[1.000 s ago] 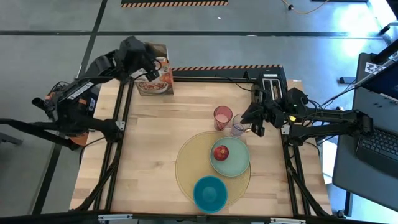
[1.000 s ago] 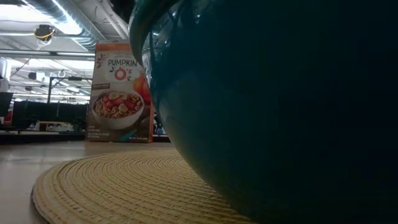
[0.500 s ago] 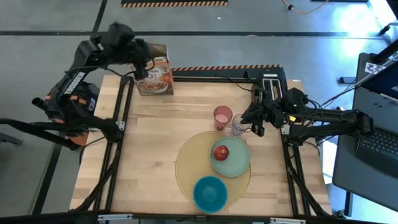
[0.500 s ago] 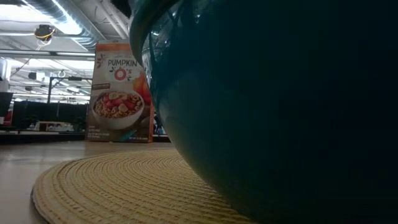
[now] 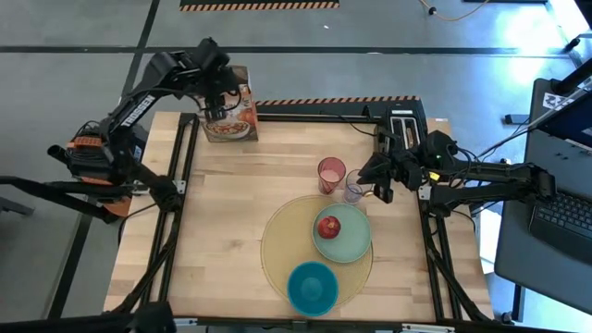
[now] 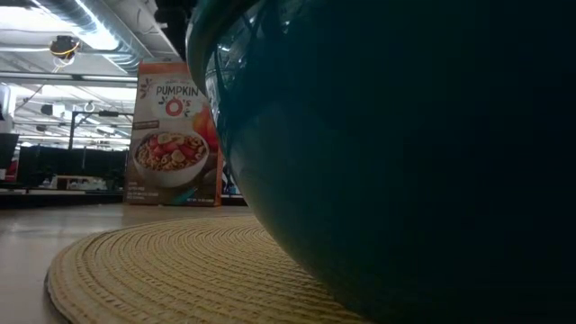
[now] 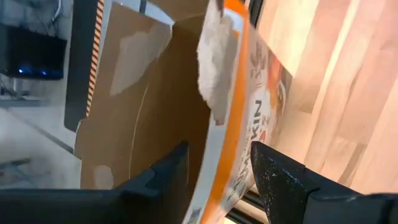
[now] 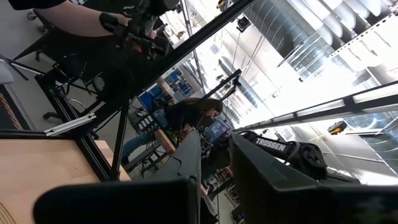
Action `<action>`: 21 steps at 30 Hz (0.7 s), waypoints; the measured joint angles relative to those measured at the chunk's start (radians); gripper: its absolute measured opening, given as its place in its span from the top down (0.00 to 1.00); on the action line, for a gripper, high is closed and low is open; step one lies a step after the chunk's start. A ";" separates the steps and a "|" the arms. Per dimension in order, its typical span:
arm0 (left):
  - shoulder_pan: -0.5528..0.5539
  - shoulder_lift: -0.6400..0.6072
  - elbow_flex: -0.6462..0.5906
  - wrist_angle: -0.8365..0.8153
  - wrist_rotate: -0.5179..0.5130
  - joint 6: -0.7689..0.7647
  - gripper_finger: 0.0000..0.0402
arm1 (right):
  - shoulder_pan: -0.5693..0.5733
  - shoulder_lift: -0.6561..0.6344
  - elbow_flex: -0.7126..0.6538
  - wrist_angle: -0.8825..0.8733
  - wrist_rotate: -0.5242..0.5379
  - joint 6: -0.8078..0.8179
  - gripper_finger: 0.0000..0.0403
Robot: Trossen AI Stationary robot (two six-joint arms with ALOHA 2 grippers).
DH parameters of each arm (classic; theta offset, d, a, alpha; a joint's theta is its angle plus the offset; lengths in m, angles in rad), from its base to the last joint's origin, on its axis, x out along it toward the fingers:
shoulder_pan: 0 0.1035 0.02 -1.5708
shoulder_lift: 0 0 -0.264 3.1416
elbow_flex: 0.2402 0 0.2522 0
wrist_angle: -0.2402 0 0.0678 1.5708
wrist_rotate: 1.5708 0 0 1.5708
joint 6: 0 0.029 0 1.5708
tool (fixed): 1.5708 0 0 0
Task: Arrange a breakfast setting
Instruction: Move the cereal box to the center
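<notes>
The round yellow placemat [image 5: 277, 242] lies at the table's near middle. On it rest the pale green plate [image 5: 351, 242] with the red apple [image 5: 328, 227], and the blue bowl [image 5: 312, 288], which fills the low view [image 6: 405, 162]. The pink cup [image 5: 331, 173] and the clear mug [image 5: 354, 191] stand just beyond the mat. My right gripper [image 5: 372, 178] waits beside the mug, its fingers a narrow gap apart [image 8: 214, 165]. My left gripper [image 5: 220, 96] is open at the cereal box's [image 5: 231, 116] open top, one finger on each side of its front wall [image 7: 233, 143]. The spoon is out of view.
The cereal box stands upright at the table's far left corner and shows in the low view [image 6: 171, 135]. Bare wood lies to the left of the placemat [image 6: 162, 270]. A laptop [image 5: 564, 217] sits past the right edge. A person shows in the room beyond [image 8: 186, 115].
My left arm has swung about over the table's far left corner, and its gripper has come down to the cereal box's top. The box and the other things have stayed in place.
</notes>
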 joint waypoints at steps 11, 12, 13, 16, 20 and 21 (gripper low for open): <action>0.089 0.060 0.000 -0.057 0.180 -0.003 0.61 | 0.000 0.000 0.000 -0.009 0.000 -0.017 0.86; 0.091 0.061 0.000 -0.059 0.188 -0.003 0.61 | 0.000 0.000 0.000 -0.009 0.000 -0.017 0.86; 0.091 0.062 0.000 -0.059 0.194 -0.003 0.62 | 0.000 0.000 0.000 -0.009 0.000 -0.017 0.86; 0.091 0.062 0.000 -0.076 0.211 -0.003 0.65 | 0.000 0.000 0.000 -0.010 0.000 -0.018 0.86; 0.091 0.062 0.000 -0.081 0.211 0.000 0.74 | 0.000 0.000 0.000 -0.010 0.000 -0.018 0.86; 0.091 0.062 0.000 -0.081 0.211 0.005 0.77 | 0.000 0.000 0.000 -0.010 0.000 -0.020 0.86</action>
